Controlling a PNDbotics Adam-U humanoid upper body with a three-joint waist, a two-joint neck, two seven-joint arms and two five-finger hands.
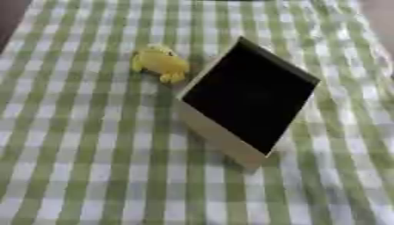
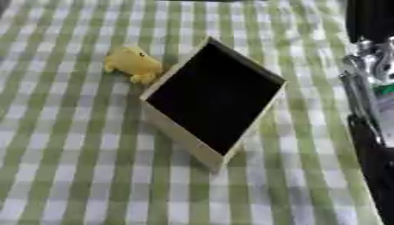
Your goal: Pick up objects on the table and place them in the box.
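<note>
Desk (image 1: 77,167) space is covered edge to edge by a green-and-white checked cloth, lying slightly askew. Near its middle stands a shallow rectangular beige box (image 1: 223,136) with a black interior, turned cornerwise; the dark inside shows nothing that can be made out. Just beside its far left edge lies a small yellow soft toy (image 1: 160,63), its exact form too blurred to name. Along the right border of the right eye view, a black and silver robot arm (image 2: 369,101) is cut off; whether its fingers are spread or pressed together cannot be told.
</note>
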